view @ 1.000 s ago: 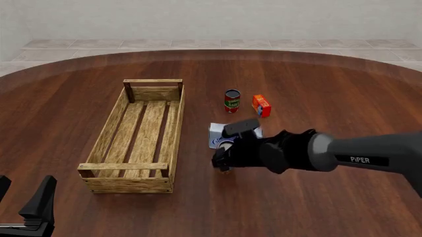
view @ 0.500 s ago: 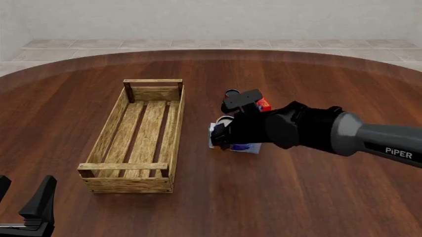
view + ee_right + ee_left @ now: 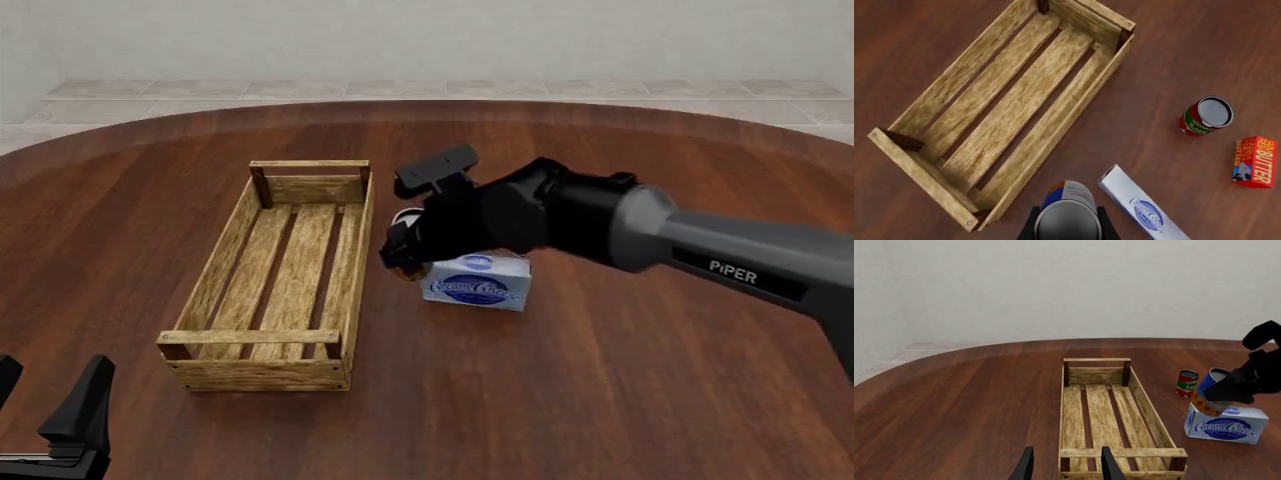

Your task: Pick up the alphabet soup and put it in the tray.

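Observation:
The alphabet soup [image 3: 411,270], a blue can with an orange base and pale top, hangs tilted in my right gripper [image 3: 404,250]. It is above the table between the cream cheese box and the tray [image 3: 358,262], a long wooden slatted crate. In the right wrist view the soup [image 3: 1067,210] sits between the two fingers, just outside the tray's [image 3: 1054,135] long side wall. In the left wrist view the soup [image 3: 1207,392] is held beside the tray [image 3: 1121,452]. My left gripper [image 3: 47,400] is open and empty at the table's near left; it also shows in the left wrist view [image 3: 1066,467].
A cream cheese box [image 3: 478,280] lies just right of the held can. A red can with a green label [image 3: 1206,116] and an orange butter box [image 3: 1254,161] stand farther back, hidden by my right arm in the front view.
My right gripper has lifted the soup and carried it left and farther away, from in front of the cream cheese box to beside the tray. The left arm has not moved.

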`<state>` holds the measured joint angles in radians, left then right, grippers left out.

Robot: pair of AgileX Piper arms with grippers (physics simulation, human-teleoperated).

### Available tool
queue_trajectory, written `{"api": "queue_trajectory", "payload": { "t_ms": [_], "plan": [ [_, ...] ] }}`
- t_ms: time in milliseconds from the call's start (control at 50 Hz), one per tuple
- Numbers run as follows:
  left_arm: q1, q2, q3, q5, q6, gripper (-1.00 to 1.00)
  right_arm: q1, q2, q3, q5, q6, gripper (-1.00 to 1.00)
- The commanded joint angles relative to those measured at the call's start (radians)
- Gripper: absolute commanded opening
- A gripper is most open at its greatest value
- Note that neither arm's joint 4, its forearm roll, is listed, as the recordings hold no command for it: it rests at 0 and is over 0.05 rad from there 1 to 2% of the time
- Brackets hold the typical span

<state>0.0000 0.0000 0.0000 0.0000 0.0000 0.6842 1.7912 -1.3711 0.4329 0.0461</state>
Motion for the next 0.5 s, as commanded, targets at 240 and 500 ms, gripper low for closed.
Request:
{"api": "queue_trajectory", "payload": {
  "t_ms": [240, 500],
  "plan": [
    [0.000, 0.000, 0.000, 0.000, 0.000, 1.00, 0.035, 0.147, -0.285, 0.124, -0.028, -1.00],
    [0.000, 0.000, 0.000, 0.000, 0.000, 1.00, 0.063, 0.253, -0.448, 0.166, -0.027, -1.00]
  ]
}}
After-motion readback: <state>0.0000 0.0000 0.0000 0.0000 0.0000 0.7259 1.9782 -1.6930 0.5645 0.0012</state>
